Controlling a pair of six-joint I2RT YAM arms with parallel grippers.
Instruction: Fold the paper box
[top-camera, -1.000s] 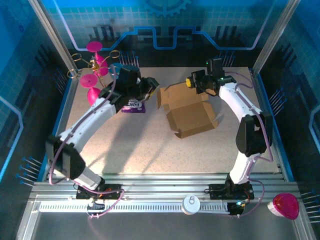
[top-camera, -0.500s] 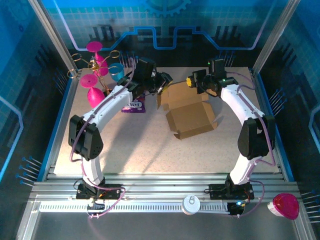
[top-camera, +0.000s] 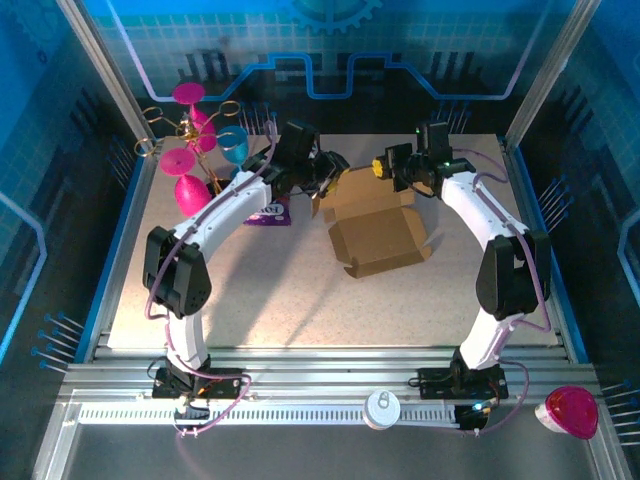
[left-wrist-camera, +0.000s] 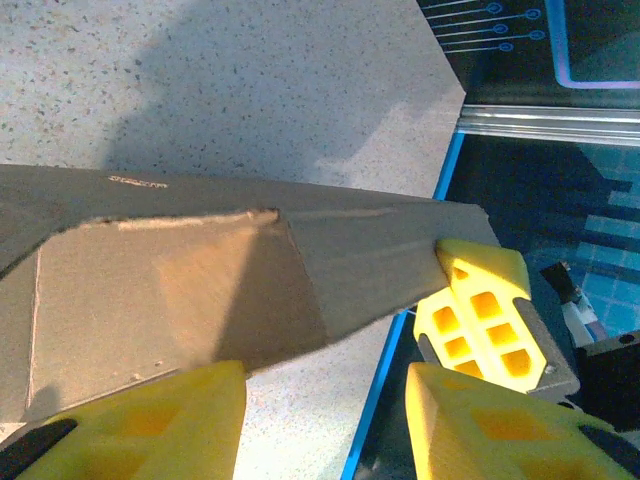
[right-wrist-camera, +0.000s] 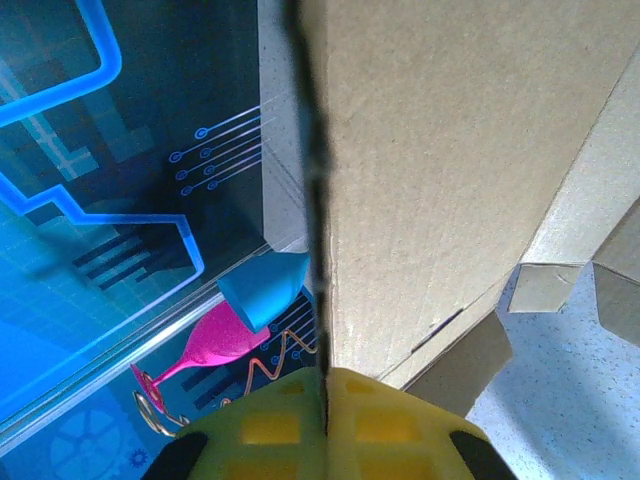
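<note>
The brown paper box (top-camera: 378, 228) lies open in the middle of the table, its lid panel raised at the back. My right gripper (top-camera: 386, 165) is shut on that raised panel's top edge; in the right wrist view the yellow fingers (right-wrist-camera: 325, 415) pinch the cardboard panel (right-wrist-camera: 450, 150) edge-on. My left gripper (top-camera: 335, 168) hovers at the box's back left corner. In the left wrist view it (left-wrist-camera: 325, 425) stands open with bare table between its fingers, just short of the tilted panel (left-wrist-camera: 200, 270). The right gripper's yellow finger (left-wrist-camera: 480, 320) shows at the panel's far corner.
A purple snack packet (top-camera: 268, 212) lies left of the box under the left arm. A wire rack with pink glasses and a blue cup (top-camera: 200, 140) stands at the back left. The table's blue edges run along its left and right sides.
My left arm has swung right, from over the purple packet to the box's back left corner, and its jaws have opened wider. The right gripper has kept its hold and barely moved.
</note>
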